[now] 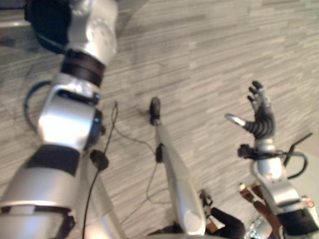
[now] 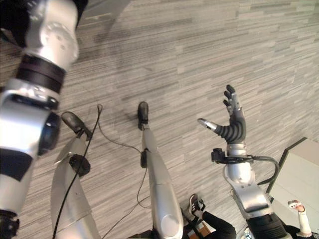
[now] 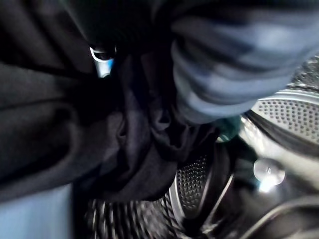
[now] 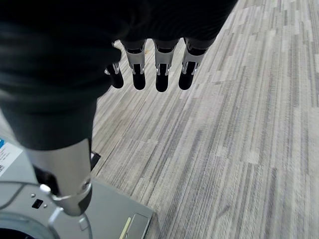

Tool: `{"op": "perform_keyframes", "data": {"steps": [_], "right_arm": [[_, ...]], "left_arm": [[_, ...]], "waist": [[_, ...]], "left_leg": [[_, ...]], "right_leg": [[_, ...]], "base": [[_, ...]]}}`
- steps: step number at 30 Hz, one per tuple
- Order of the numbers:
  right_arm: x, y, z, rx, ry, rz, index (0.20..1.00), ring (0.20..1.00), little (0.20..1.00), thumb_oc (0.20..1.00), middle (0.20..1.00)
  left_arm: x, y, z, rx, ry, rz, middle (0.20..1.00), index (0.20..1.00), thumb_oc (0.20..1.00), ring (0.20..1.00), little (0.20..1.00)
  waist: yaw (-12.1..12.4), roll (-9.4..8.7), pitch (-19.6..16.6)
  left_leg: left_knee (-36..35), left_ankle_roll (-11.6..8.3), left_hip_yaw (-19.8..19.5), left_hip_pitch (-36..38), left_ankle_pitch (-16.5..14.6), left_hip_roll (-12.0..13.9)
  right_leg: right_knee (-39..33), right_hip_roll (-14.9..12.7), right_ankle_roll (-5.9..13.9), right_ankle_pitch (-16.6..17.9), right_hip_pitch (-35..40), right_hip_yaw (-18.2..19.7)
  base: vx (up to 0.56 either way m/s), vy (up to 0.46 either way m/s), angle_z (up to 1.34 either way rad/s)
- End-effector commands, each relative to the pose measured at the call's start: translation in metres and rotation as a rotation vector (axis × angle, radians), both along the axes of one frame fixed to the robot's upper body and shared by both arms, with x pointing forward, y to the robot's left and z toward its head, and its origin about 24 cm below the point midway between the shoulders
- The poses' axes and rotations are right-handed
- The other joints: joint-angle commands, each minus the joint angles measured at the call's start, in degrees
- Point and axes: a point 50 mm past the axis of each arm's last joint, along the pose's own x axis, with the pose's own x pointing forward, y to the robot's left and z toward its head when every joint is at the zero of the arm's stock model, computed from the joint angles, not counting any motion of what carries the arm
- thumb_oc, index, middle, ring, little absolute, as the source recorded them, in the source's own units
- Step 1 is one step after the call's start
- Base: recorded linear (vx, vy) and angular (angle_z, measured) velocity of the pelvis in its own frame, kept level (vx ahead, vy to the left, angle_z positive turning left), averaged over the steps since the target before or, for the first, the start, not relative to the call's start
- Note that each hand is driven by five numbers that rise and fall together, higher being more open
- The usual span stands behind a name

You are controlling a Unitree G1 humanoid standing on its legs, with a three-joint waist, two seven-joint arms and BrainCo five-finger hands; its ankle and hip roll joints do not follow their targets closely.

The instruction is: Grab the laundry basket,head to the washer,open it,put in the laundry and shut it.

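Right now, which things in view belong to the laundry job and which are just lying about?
Job in hand:
dark laundry
blue striped garment
perforated washer drum
right hand, open and empty

Just about:
person's shoe
grey plank floor

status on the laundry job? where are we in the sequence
Done: the washer looks reached and open, since its perforated drum shows in the left wrist view. In hand: dark laundry hangs at the drum mouth by the left hand, whose grip I cannot read. The right hand is open over the floor, holding nothing. Left: finish loading and shut the door.
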Motion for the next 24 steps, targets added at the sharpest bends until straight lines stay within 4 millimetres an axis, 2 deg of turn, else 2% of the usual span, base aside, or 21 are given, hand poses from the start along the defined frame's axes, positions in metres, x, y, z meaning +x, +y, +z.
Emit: {"op": "perform_keyframes", "data": {"steps": [1,2,3,6,7,9,11,14,15,16,18,19,21,24], "right_arm": [[-0.01,-0.031,0.022,-0.105,-0.059,-0.071,1.0,1.0,1.0,1.0,1.0],[-0.017,-0.038,0.027,-0.139,-0.071,-0.074,1.0,1.0,1.0,1.0,1.0],[-0.02,-0.041,0.029,-0.155,-0.07,-0.079,1.0,1.0,1.0,1.0,1.0],[-0.025,-0.045,0.031,-0.16,-0.065,-0.086,1.0,1.0,1.0,1.0,1.0],[-0.029,-0.053,0.031,-0.181,-0.044,-0.11,1.0,1.0,1.0,1.0,1.0],[-0.031,-0.056,0.031,-0.182,-0.032,-0.113,1.0,1.0,1.0,1.0,1.0],[-0.034,-0.058,0.03,-0.181,-0.022,-0.113,1.0,1.0,1.0,1.0,1.0],[-0.035,-0.061,0.026,-0.187,0.007,-0.115,1.0,1.0,1.0,1.0,1.0],[-0.033,-0.063,0.027,-0.205,0.022,-0.121,1.0,1.0,1.0,1.0,1.0],[-0.033,-0.064,0.026,-0.203,0.021,-0.123,1.0,1.0,1.0,1.0,1.0],[-0.031,-0.065,0.025,-0.199,0.03,-0.123,1.0,1.0,1.0,1.0,1.0],[-0.031,-0.064,0.025,-0.195,0.031,-0.117,1.0,1.0,1.0,1.0,1.0],[-0.029,-0.065,0.021,-0.17,0.06,-0.108,1.0,1.0,1.0,1.0,1.0],[-0.027,-0.065,0.014,-0.141,0.09,-0.096,1.0,1.0,1.0,1.0,1.0]], "left_arm": [[-0.023,0.023,0.03,0.039,-0.088,0.077,0.2,0.2,0.2,0.2,0.2],[-0.042,0.054,0.043,0.021,-0.119,0.159,0.2,0.2,0.2,0.2,0.2],[-0.049,0.062,0.048,0.021,-0.132,0.186,0.2,0.2,0.2,0.2,0.2],[-0.055,0.068,0.052,0.021,-0.141,0.205,0.2,0.2,0.2,0.2,0.2],[-0.065,0.081,0.057,0.014,-0.156,0.251,0.2,0.2,0.2,0.2,0.2],[-0.07,0.084,0.06,0.017,-0.173,0.267,0.2,0.2,0.2,0.2,0.2],[-0.07,0.08,0.06,0.029,-0.187,0.257,0.2,0.2,0.2,0.2,0.2],[-0.068,0.056,0.069,0.122,-0.207,0.213,0.2,0.2,0.2,0.2,0.2],[-0.07,0.029,0.079,0.197,-0.266,0.138,0.2,0.2,0.2,0.2,0.2],[-0.07,0.028,0.08,0.199,-0.268,0.136,0.2,0.2,0.2,0.2,0.2],[-0.076,-0.008,0.088,0.278,-0.37,0.008,0.2,0.2,0.2,0.2,0.2],[-0.074,-0.019,0.087,0.294,-0.386,-0.055,1.0,1.0,1.0,1.0,1.0],[-0.066,-0.04,0.082,0.327,-0.389,-0.21,1.0,1.0,1.0,1.0,1.0],[-0.056,-0.05,0.074,0.381,-0.339,-0.235,1.0,1.0,1.0,1.0,1.0]], "waist": [[0.59,3.23,-5.08],[0.79,3.02,-5.35],[0.85,2.99,-5.55],[1.33,3.08,-5.76],[2.22,3.42,-6.07],[2.8,3.8,-6.29],[3.09,4.18,-6.47],[3.25,4.74,-7.03],[3.24,5.3,-7.36],[3.26,5.25,-7.33],[3.13,5.57,-7.49],[3.09,5.69,-7.55],[3.04,6.2,-7.89],[3.45,6.81,-8.12]], "left_leg": [[-4.65,-4.04,-4.63,5.23,-5.54,-0.98],[-3.72,-3.89,-4.17,4.41,-6.09,-0.62],[-3.33,-3.86,-4.02,4.05,-6.27,-0.5],[-2.61,-3.83,-4.07,3.37,-6.48,-0.28],[-2.52,-3.89,-4.26,3.1,-6.6,-0.41],[-2.86,-3.99,-4.46,2.95,-6.51,-0.72],[-3.34,-4.06,-4.57,2.72,-6.29,-1.23],[-3.94,-4.12,-4.86,2.26,-6.08,-2.09],[-4.5,-4.19,-4.88,2.28,-5.95,-2.48],[-4.63,-4.18,-4.93,2.26,-5.87,-2.59],[-5.09,-4.1,-4.96,2.14,-5.72,-3.11],[-5.42,-4.11,-4.91,2.14,-5.63,-3.28],[-6.2,-4.11,-4.88,2.03,-5.35,-3.71],[-6.53,-4.05,-4.87,1.86,-5.04,-3.96]], "right_leg": [[6.0,-1.45,2.88,-11.26,9.86,-1.03],[5.15,-1.55,3.51,-10.5,10.15,-0.68],[4.81,-1.64,3.72,-10.25,10.29,-0.66],[4.32,-1.66,3.82,-9.97,10.32,-0.54],[3.68,-2.01,3.94,-10.09,10.76,-0.72],[3.16,-2.32,4.11,-10.06,11.11,-0.99],[2.78,-2.6,4.13,-10.14,11.32,-1.38],[2.17,-2.9,4.13,-10.33,11.58,-1.96],[1.92,-3.02,4.34,-10.4,11.69,-2.04],[1.91,-3.08,4.36,-10.4,11.68,-2.14],[1.84,-3.25,4.35,-10.51,11.69,-2.42],[1.78,-3.28,4.4,-10.48,11.61,-2.55],[1.44,-3.44,4.6,-10.38,11.52,-2.91],[1.55,-3.6,4.46,-10.69,11.25,-2.97]], "base": [[0.02,0.066,-0.12],[0.01,0.042,-0.12],[0.01,0.035,-0.12],[0.02,-0.014,-0.11],[0.03,-0.021,-0.07],[0.03,-0.016,-0.03],[0.0,0.0,0.0],[0.02,-0.011,0.1],[0.02,-0.005,0.09],[0.02,-0.008,0.06],[0.01,0.01,0.11],[0.01,0.018,0.15],[0.01,0.014,0.12],[0.01,-0.001,0.09]]}}
